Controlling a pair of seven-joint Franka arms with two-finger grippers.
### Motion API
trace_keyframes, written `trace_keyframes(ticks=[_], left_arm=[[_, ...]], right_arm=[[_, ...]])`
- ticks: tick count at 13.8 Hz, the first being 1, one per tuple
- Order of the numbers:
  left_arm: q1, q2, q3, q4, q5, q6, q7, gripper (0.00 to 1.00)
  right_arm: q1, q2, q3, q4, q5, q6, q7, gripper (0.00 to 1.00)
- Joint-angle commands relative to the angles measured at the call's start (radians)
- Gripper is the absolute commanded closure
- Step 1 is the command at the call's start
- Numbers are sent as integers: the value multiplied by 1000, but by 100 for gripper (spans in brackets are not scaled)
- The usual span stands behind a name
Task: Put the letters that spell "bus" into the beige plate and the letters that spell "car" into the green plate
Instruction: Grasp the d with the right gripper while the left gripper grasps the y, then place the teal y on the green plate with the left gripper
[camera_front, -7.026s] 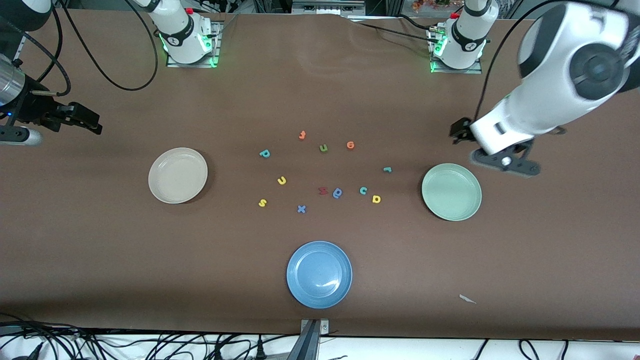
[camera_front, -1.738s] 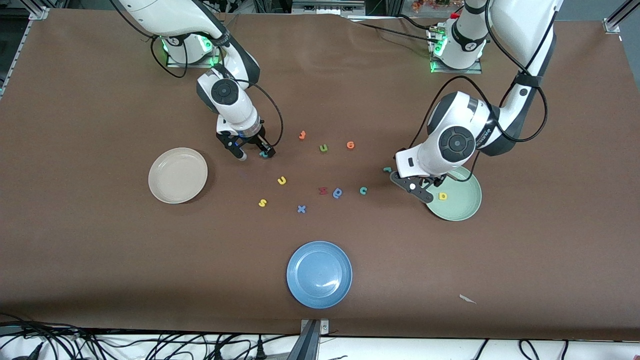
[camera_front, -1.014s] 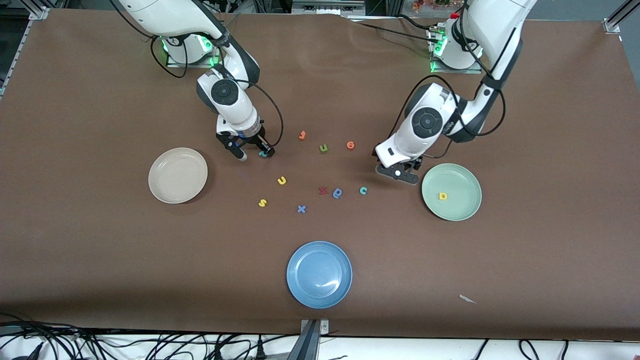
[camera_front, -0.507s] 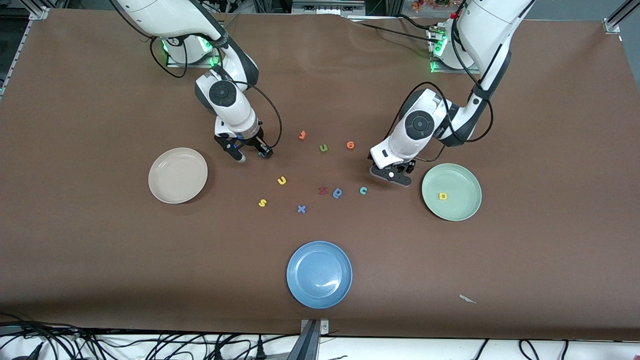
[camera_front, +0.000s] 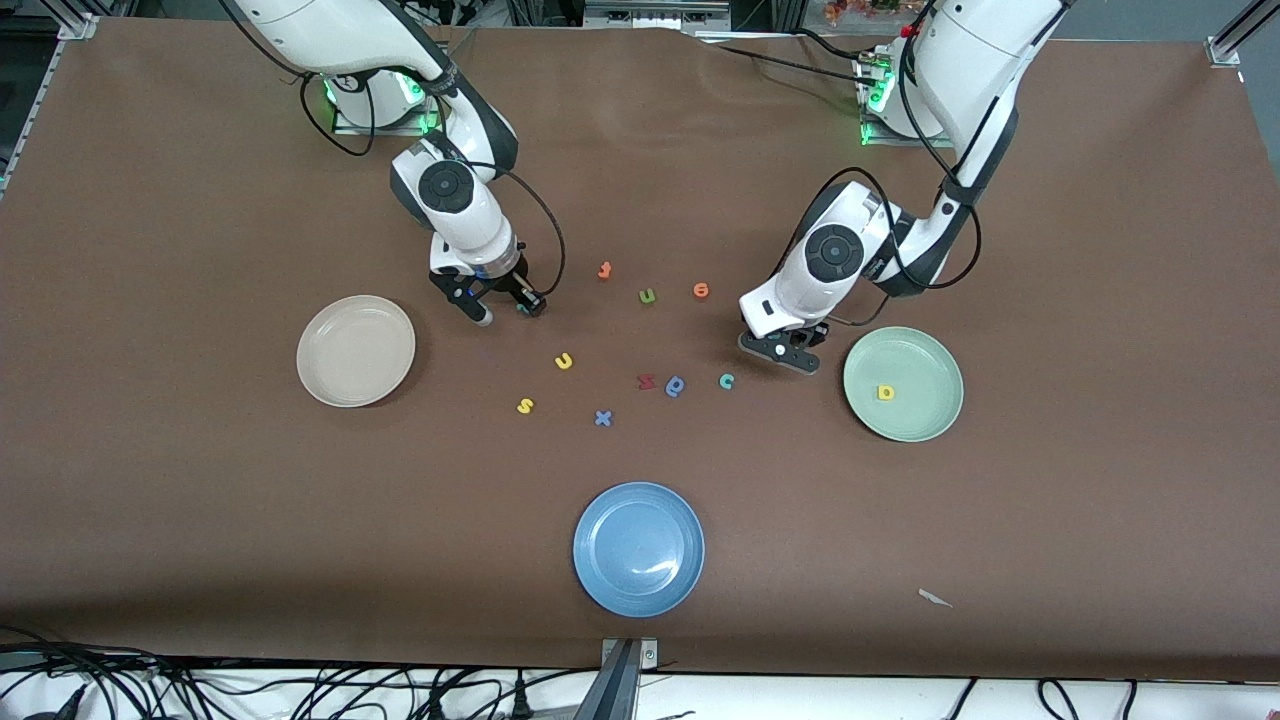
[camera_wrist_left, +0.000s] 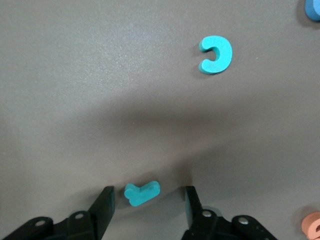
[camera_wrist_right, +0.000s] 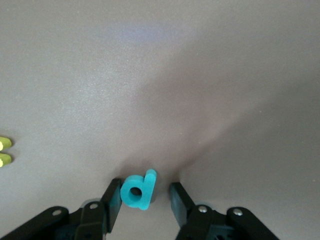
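The teal r (camera_wrist_left: 142, 193) lay flat on the tabletop (camera_front: 200, 500) between the jaws of the left gripper (camera_wrist_left: 148, 200), with a gap showing on each side of it, so the jaws stood apart and had not yet pinched it. The teal c (camera_wrist_left: 216, 54) lay near it, nearer the front camera, and the yellow a (camera_front: 885, 392) already sat in the green plate (camera_front: 940, 415), toward the left arm's end of the tabletop.

The teal b (camera_wrist_right: 137, 191) likewise lay flat between the jaws of the right gripper (camera_wrist_right: 144, 197); one jaw looked to be touching or almost touching it, while the other stood clear, so that pair was also parted and not yet gripping. The beige plate (camera_front: 330, 385) was near, a little nearer the front camera, with no letter in it. The yellow u (camera_front: 563, 361) and yellow s (camera_front: 524, 405) waited in the middle of the tabletop.

Both arms seemed to be at the pick-up step, one letter each. By my reading, the next move called for each pair of jaws to pinch its small, thin foam letter squarely, then lift and carry it over its own plate.
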Motion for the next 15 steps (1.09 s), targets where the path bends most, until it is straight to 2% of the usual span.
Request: trace_keyframes(ticks=[1,3,5,8,11,13,15], left_arm=[[5,4,2,5,43,8,2,81],[5,4,2,6,43,8,2,89],[7,3,2,6,43,8,6,93],[10,-23,2,6,43,-6,9,93],[19,-89,5,34,43,-147,11,92],[66,-103,5,69,44,-233,67,91],[134,-109,5,77,43,-241,156,90]], right_arm=[[16,13,-13,14,5,-2,-21,58],[14,7,-13,14,5,-13,-31,60],[14,2,-13,14,7,-14,-34,62],[13,-13,-13,14,8,-31,-47,64],[8,-29,-13,12,21,-51,-65,66],[8,-29,-13,12,22,-51,-68,68],[8,-29,-13,12,22,-53,-70,68]])
